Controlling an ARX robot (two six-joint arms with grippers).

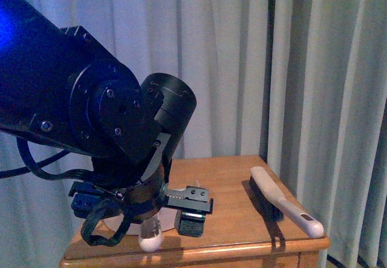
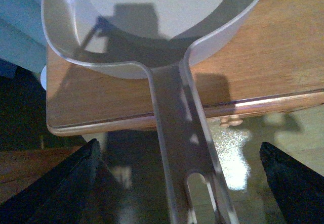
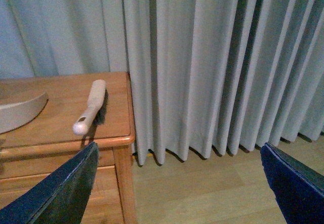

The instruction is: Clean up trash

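The trash is out of view in every frame. My left gripper (image 2: pixel 185 193) is open, its dark fingers (image 2: pixel 76 183) standing either side of the pale dustpan's handle (image 2: pixel 182 148) without touching it. The handle juts past the table's front edge. In the front view the left gripper (image 1: pixel 166 225) hangs low at that edge, over the handle's rounded end (image 1: pixel 150 239). My right gripper (image 3: pixel 179 188) is open and empty over the floor, to the right of the table. It does not show in the front view.
A white-handled brush (image 1: pixel 281 202) lies near the right edge of the small wooden table (image 1: pixel 230 232), also seen in the right wrist view (image 3: pixel 90 107). The dustpan's scoop (image 2: pixel 152 21) rests on the tabletop. Grey curtains (image 1: pixel 242 68) hang close behind. Wooden floor (image 3: pixel 202 183) lies to the right.
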